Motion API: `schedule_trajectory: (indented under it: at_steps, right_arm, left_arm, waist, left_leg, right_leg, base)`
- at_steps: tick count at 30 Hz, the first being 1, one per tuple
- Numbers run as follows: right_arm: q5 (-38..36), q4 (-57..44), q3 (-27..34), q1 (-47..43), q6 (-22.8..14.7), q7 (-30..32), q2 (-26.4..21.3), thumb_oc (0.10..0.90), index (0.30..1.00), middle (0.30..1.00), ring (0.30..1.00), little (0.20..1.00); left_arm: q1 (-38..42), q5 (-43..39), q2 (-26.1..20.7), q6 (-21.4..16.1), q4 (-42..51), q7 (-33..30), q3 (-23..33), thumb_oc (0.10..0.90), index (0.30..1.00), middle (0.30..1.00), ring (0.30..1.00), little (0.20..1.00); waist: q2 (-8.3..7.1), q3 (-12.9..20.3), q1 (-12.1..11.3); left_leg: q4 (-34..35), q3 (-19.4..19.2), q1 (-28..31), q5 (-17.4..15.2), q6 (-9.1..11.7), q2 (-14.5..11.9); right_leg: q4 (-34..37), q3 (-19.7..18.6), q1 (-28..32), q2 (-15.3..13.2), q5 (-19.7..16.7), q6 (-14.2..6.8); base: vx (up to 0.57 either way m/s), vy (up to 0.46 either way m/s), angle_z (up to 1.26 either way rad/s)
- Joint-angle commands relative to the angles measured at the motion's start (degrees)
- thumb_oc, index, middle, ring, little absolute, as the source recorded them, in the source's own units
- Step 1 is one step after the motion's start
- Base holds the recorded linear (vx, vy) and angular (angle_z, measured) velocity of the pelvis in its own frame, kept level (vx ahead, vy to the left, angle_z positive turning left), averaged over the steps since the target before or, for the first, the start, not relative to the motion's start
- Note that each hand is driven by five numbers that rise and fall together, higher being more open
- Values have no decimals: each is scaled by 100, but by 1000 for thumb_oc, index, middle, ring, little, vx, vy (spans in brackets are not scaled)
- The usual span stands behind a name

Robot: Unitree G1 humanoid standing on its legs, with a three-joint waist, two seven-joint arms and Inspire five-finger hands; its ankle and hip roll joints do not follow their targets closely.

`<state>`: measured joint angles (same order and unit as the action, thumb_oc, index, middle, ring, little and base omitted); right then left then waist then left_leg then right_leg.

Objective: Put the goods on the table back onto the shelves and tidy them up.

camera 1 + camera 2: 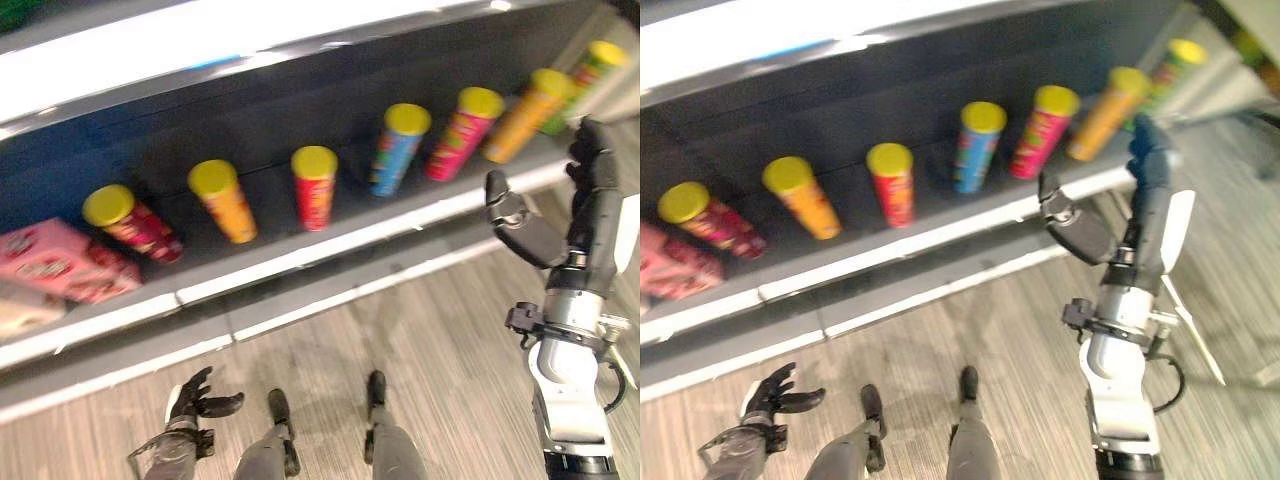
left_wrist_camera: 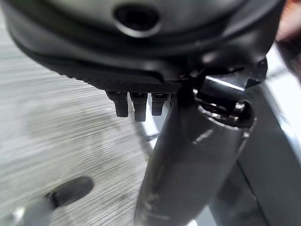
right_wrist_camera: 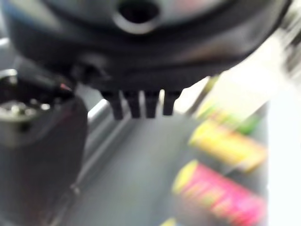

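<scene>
Several snack tubes with yellow lids stand in a row on the dark shelf (image 1: 330,245): a dark red one (image 1: 130,225), an orange one (image 1: 222,200), a red one (image 1: 314,187), a blue one (image 1: 400,148), a pink one (image 1: 462,132), another orange one (image 1: 520,115) and a green one (image 1: 590,75). My right hand (image 1: 588,215) is raised in front of the shelf's right end, open and empty, fingers (image 3: 141,103) straight, thumb spread. Past those fingers, the pink tube (image 3: 221,193) lies a short way off. My left hand (image 1: 195,400) hangs low over the floor, open and empty.
A pink box (image 1: 65,260) lies at the shelf's left end beside the dark red tube. A bright white board runs above the shelf. Grey wood-grain floor (image 1: 440,340) spreads below the shelf's front rail.
</scene>
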<state>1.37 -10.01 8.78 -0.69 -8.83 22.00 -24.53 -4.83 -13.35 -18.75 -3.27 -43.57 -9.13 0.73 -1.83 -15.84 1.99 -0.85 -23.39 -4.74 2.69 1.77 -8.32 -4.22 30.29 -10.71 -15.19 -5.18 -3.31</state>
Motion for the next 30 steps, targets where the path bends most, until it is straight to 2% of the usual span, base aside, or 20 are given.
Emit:
schedule_trajectory:
  at_steps: [1, 5, 6, 8, 9, 10, 11, 12, 13, 14, 15, 16, 18, 19, 20, 22, 26, 27, 29, 30]
  right_arm:
    - [-241, -307, 477, -88, -236, -86, -567, 800, 900, 900, 900, 900]
    - [-556, -126, 827, 131, -254, -234, -870, 800, 900, 900, 900, 900]
    - [-691, -109, 1132, 277, -255, -308, -1058, 800, 900, 900, 900, 900]
    - [-765, -65, 1269, 341, -283, -297, -1184, 800, 900, 900, 900, 900]
    - [-741, 5, 1386, 373, -301, -261, -1329, 800, 900, 900, 900, 900]
    - [-770, 61, 1620, 475, -322, -186, -1504, 800, 900, 900, 900, 900]
    - [-713, 144, 1714, 456, -289, -146, -1797, 800, 900, 900, 900, 900]
    - [-700, 155, 1683, 381, -281, -154, -1925, 800, 900, 900, 900, 900]
    - [-734, 179, 1652, 300, -280, -180, -2017, 800, 900, 900, 900, 900]
    - [-740, 195, 1648, 287, -285, -182, -2025, 800, 900, 900, 900, 900]
    - [-764, 280, 1569, -4, -326, -167, -2299, 800, 900, 900, 900, 900]
    - [-828, 370, 1550, -148, -370, -180, -2413, 800, 900, 900, 900, 900]
    - [-838, 448, 1412, -492, -448, -126, -2670, 800, 900, 900, 900, 900]
    - [-874, 615, 1236, -756, -474, -109, -2798, 800, 900, 900, 900, 900]
    - [-860, 712, 1037, -997, -509, -59, -2902, 800, 900, 900, 900, 900]
    - [-936, 854, 531, -1603, -476, -77, -3042, 800, 900, 900, 900, 900]
    - [-895, 945, 223, -1860, -459, -91, -3026, 800, 900, 900, 900, 900]
    - [-801, 1017, 103, -1932, -409, -108, -2973, 800, 900, 900, 900, 900]
    - [-771, 1010, 100, -1920, -377, -128, -2955, 800, 900, 900, 900, 900]
    - [-734, 1010, 85, -1955, -333, -162, -2950, 800, 900, 900, 900, 900]
  left_arm:
    - [-359, 96, -194, -96, 38, 130, 172, 800, 900, 900, 900, 900]
    - [-399, 119, -144, -80, -92, 222, 240, 800, 900, 900, 900, 900]
    - [-407, 199, -130, -70, -116, 355, 189, 800, 900, 900, 900, 900]
    - [-397, 196, -110, -65, -123, 384, 159, 800, 900, 900, 900, 900]
    - [-376, 194, -103, -58, -126, 397, 155, 800, 900, 900, 900, 900]
    - [-344, 165, -92, -37, -72, 437, 151, 800, 900, 900, 900, 900]
    - [-336, 172, -72, -32, -57, 455, 150, 800, 900, 900, 900, 900]
    - [-342, 157, -63, -39, -56, 468, 147, 800, 900, 900, 900, 900]
    - [-352, 148, -59, -53, -39, 470, 142, 800, 900, 900, 900, 900]
    - [-348, 147, -59, -53, -39, 470, 144, 800, 900, 900, 900, 900]
    - [-356, 73, 9, -94, -26, 473, 74, 800, 900, 900, 900, 900]
    - [-346, 68, 20, -120, -7, 483, 31, 800, 900, 900, 900, 900]
    - [-352, 49, 54, -140, 37, 526, -117, 800, 900, 900, 900, 900]
    - [-275, 110, 68, -163, -39, 542, -276, 800, 900, 900, 900, 900]
    - [-224, 93, 88, -181, -81, 544, -344, 800, 900, 900, 900, 900]
    - [-240, 3, 104, -191, -80, 551, -388, 800, 900, 900, 900, 900]
    - [-269, -29, 134, -201, -63, 523, -343, 800, 900, 900, 900, 900]
    - [-289, -90, 143, -185, -36, 502, -362, 800, 900, 900, 900, 900]
    - [-296, -110, 145, -174, 6, 513, -362, 800, 900, 900, 900, 900]
    - [-255, -123, 134, -162, 1, 508, -380, 800, 900, 900, 900, 900]
  waist:
    - [-89, 622, -266]
    - [-164, 823, -219]
    - [-124, 903, -125]
    - [-64, 932, -87]
    - [-31, 957, -62]
    - [-23, 1014, 5]
    - [-58, 1020, 23]
    - [-104, 990, -45]
    - [-176, 955, -136]
    - [-180, 953, -119]
    - [-361, 928, -255]
    - [-390, 931, -297]
    - [-387, 942, -444]
    - [-324, 930, -605]
    - [-272, 916, -699]
    - [-67, 939, -959]
    - [-41, 1040, -1017]
    - [-138, 1126, -1111]
    - [-131, 1149, -1137]
    - [-125, 1087, -1112]
  left_leg:
    - [-228, 187, 134, -416, 560, -505]
    - [12, -67, 530, -149, 795, -842]
    - [109, -140, 696, 41, 904, -1085]
    - [76, -164, 733, 239, 990, -1245]
    - [-8, -195, 737, 506, 1083, -1409]
    - [-263, -297, 722, 998, 1192, -1682]
    - [-682, -311, 705, 1196, 1173, -1854]
    - [-930, -39, 652, 1005, 1039, -1718]
    - [-1151, 436, 506, 707, 878, -1413]
    - [-1241, 465, 451, 642, 852, -1406]
    - [-1227, 986, 286, -165, 424, -653]
    - [-1113, 1089, 291, -540, 302, -348]
    - [-833, 1427, 132, -657, 141, 282]
    - [-471, 1812, -245, -361, 60, 914]
    - [-243, 1898, -464, -143, 60, 1145]
    - [251, 1801, -757, 391, 171, 1322]
    - [283, 1744, -392, 444, 18, 1289]
    - [147, 1728, -166, 229, -126, 1343]
    - [143, 1735, -64, 196, -173, 1337]
    - [137, 1775, 115, 126, -260, 1350]
  right_leg:
    - [258, -467, 357, -583, -175, -1030]
    - [279, -643, 534, -245, 6, -988]
    - [219, -630, 624, -30, 249, -886]
    - [201, -618, 696, 135, 386, -800]
    - [249, -604, 783, 284, 466, -725]
    - [365, -559, 941, 572, 614, -569]
    - [515, -685, 1097, 851, 781, -374]
    - [553, -822, 1127, 927, 812, -316]
    - [574, -992, 1150, 982, 804, -280]
    - [574, -980, 1149, 961, 806, -294]
    - [650, -1288, 1182, 997, 698, -240]
    - [692, -1420, 1202, 1020, 688, -271]
    - [711, -1653, 1209, 1097, 653, -286]
    - [748, -1828, 1278, 1281, 594, -306]
    - [788, -1957, 1369, 1409, 575, -305]
    - [829, -2312, 1683, 1810, 787, -202]
    - [731, -2502, 1968, 1828, 1085, -130]
    - [57, -2481, 2029, 1625, 1394, -149]
    - [-403, -2441, 1908, 1588, 1412, -191]
    - [-1294, -2407, 1547, 1457, 1279, -334]
  base:
    - [102, -138, -142]
    - [159, -295, -71]
    - [169, -394, -33]
    - [80, -252, -36]
    - [65, -341, -26]
    - [128, -529, -5]
    - [131, -500, -13]
    - [96, -363, -26]
    - [29, -147, -72]
    - [27, -185, -106]
    - [53, -143, -114]
    - [79, -165, -109]
    - [120, -59, -124]
    - [185, -96, -86]
    - [263, -126, -28]
    - [290, -63, -84]
    - [299, 50, -118]
    - [245, 44, -79]
    - [214, 66, -36]
    - [158, 71, -12]
